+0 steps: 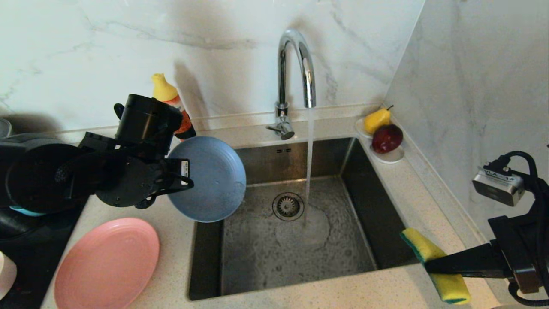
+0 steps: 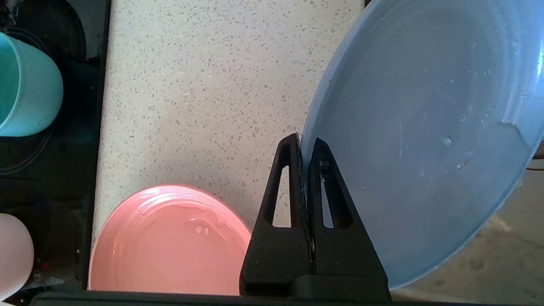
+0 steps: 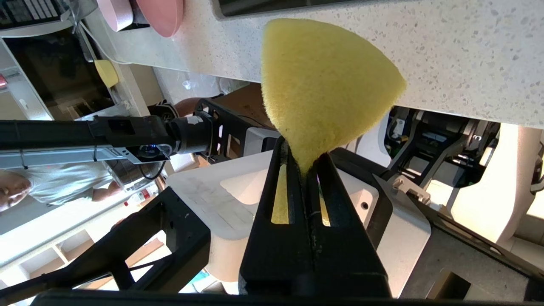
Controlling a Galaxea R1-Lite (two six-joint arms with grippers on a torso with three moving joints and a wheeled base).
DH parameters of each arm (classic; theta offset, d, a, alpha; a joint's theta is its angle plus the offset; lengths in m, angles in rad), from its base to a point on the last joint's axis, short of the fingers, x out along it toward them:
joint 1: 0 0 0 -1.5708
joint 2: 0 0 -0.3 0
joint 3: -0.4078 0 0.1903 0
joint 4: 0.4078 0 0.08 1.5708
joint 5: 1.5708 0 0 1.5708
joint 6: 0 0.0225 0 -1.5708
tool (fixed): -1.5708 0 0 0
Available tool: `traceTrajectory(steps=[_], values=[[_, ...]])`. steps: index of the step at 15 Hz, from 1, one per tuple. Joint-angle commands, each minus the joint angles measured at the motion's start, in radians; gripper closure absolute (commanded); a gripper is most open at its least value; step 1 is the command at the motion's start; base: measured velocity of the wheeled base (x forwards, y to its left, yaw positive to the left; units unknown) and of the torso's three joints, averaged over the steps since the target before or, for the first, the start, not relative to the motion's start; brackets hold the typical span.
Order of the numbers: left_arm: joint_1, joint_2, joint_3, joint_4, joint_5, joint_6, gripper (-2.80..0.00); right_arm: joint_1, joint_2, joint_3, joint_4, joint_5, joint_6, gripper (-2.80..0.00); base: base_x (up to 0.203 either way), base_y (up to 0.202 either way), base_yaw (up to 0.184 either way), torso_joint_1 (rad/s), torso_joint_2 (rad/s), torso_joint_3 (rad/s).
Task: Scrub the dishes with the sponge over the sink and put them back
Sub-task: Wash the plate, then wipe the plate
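Note:
My left gripper (image 1: 185, 182) (image 2: 304, 144) is shut on the rim of the grey-blue plate (image 1: 210, 178) (image 2: 425, 127), which hangs tilted over the left edge of the steel sink (image 1: 257, 257). The salmon-pink plate (image 1: 107, 264) (image 2: 170, 242) lies flat on the counter below it. A teal bowl (image 2: 25, 89) and a pale pink bowl (image 2: 12, 250) sit on the dark hob at far left. My right gripper (image 1: 429, 264) (image 3: 302, 159) is shut on the middle of the yellow sponge (image 1: 422, 244) (image 3: 323, 80), above the counter at the sink's front right corner.
Water runs from the chrome tap (image 1: 296, 64) onto the sink floor beside the drain strainer (image 1: 288, 206). A white saucer with a pear and a red apple (image 1: 386, 137) sits at the back right. A yellow-capped bottle (image 1: 171, 101) stands behind my left arm.

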Motion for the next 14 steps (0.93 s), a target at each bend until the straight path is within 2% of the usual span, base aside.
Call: traceTrajectory(steps=[1, 2, 3, 5, 9, 10, 11, 13, 14], values=[[-0.002, -0.050, 0.028, -0.001, -0.015, -0.006, 0.00, 0.004, -0.005, -0.004, 0.006, 0.015, 0.004, 0.00, 0.000, 0.000, 0.000, 0.000, 0.00, 0.000], [-0.004, -0.086, 0.046, -0.010, -0.054, -0.006, 0.00, 0.021, -0.009, -0.015, 0.011, 0.065, 0.007, 0.00, 0.000, 0.000, 0.000, 0.000, 0.00, 0.000], [-0.004, -0.138, 0.075, -0.027, -0.134, -0.005, 0.00, 0.053, -0.006, -0.022, 0.018, 0.100, 0.010, 0.00, 0.000, 0.000, 0.000, 0.000, 0.00, 0.000], [-0.005, -0.235, 0.156, -0.061, -0.337, -0.004, 0.00, 0.151, 0.013, -0.035, 0.034, 0.117, 0.010, 0.00, 0.000, 0.000, 0.000, 0.000, 0.00, 0.000], [-0.005, -0.355, 0.291, -0.111, -0.691, 0.001, 0.00, 0.306, 0.112, -0.130, 0.042, 0.122, 0.012, 0.00, 0.000, 0.000, 0.000, 0.000, 0.00, 0.000], [-0.011, -0.362, 0.308, -0.143, -0.722, 0.003, 0.00, 0.345, 0.138, -0.154, 0.044, 0.119, 0.013, 0.00, 0.000, 0.000, 0.000, 0.000, 0.00, 0.000], [-0.021, -0.359, 0.313, -0.154, -0.722, 0.014, 0.00, 0.384, 0.167, -0.174, 0.050, 0.110, 0.014, 0.00, 0.000, 0.000, 0.000, 0.000, 0.00, 0.000], [-0.030, -0.360, 0.334, -0.157, -0.717, 0.060, 0.00, 0.452, 0.230, -0.237, 0.081, 0.029, 0.012, 0.00, 0.000, 0.000, 0.000, 0.000, 0.00, 0.000], [-0.037, -0.358, 0.342, -0.158, -0.716, 0.072, 0.00, 0.468, 0.248, -0.267, 0.093, 0.014, 0.010, 0.00, 0.000, 0.000, 0.000, 0.000, 0.00, 0.000]])
